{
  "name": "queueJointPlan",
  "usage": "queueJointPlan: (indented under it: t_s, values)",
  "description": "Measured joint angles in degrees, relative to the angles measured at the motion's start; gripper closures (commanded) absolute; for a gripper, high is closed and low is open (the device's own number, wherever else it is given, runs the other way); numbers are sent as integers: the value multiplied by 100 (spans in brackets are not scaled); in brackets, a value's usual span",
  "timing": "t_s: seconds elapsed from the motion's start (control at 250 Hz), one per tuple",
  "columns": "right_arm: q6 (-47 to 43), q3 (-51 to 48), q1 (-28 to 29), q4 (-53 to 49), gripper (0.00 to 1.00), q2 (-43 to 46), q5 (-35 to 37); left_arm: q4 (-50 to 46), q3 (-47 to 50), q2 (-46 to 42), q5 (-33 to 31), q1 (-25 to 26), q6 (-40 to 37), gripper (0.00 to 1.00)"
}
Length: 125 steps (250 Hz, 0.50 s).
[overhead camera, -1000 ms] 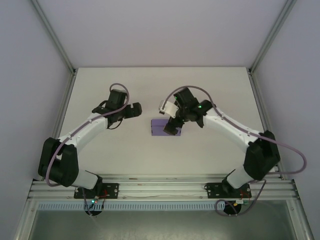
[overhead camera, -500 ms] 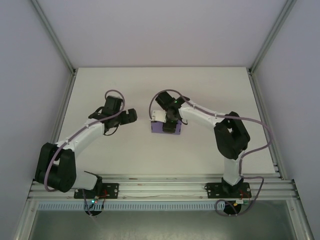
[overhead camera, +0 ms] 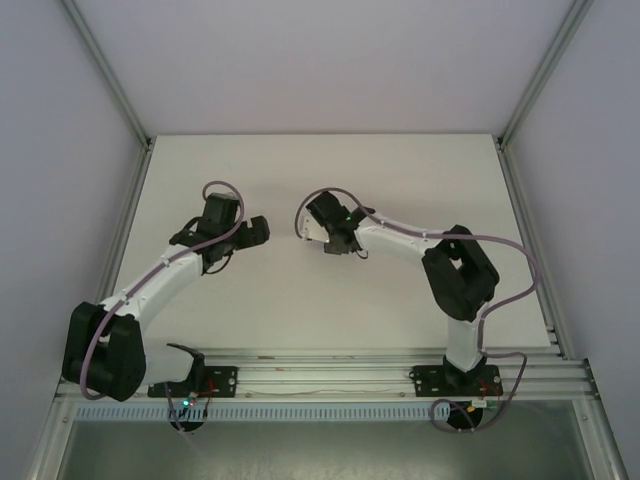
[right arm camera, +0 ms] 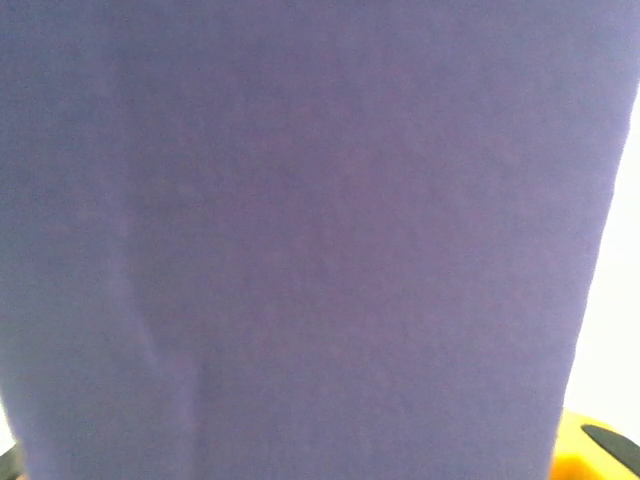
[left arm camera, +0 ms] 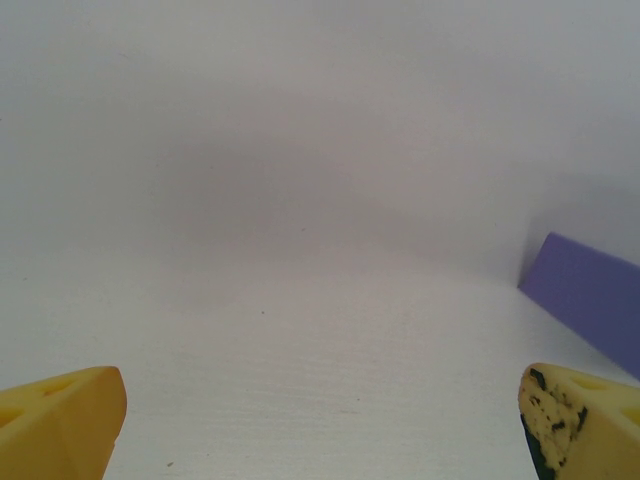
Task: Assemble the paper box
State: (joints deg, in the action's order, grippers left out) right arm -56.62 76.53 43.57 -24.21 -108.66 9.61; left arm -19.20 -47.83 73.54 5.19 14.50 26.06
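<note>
The paper box (right arm camera: 300, 240) is lavender card, pressed close to the camera in the right wrist view. My right gripper (overhead camera: 336, 240) sits over it at the table's middle, and from above the gripper hides the box. One yellow fingertip (right arm camera: 600, 450) lies against the box's right edge, so the jaws are closed on the card. In the left wrist view a corner of the paper box (left arm camera: 590, 295) stands at the right. My left gripper (overhead camera: 260, 231) hovers to its left, wide open, with bare table between its yellow fingertips (left arm camera: 60, 415).
The white table (overhead camera: 300, 300) is boxed in by pale walls and aluminium posts (overhead camera: 105, 70). A metal rail (overhead camera: 320, 375) with both arm bases runs along the near edge. The right arm's elbow (overhead camera: 460, 270) rises at mid right.
My right gripper swung left over the box and closed onto it. The box no longer lies flat in the top view. The left gripper drew slightly back and left, still open.
</note>
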Motion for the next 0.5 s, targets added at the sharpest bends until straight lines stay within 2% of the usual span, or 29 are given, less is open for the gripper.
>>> queueJointPlan:
  t_s: [0.164, 0.324, 0.5]
  values:
    - [-374, -326, 0, 1123, 48, -68, 868, 0, 28, -9, -17, 2, 0, 0]
    - [-671, -479, 13, 1873, 33, -278, 1303, -11, 74, -22, -17, 2, 0, 0]
    - [-750, -756, 72, 2033, 15, -302, 1381, -61, 118, -98, -17, 2, 0, 0]
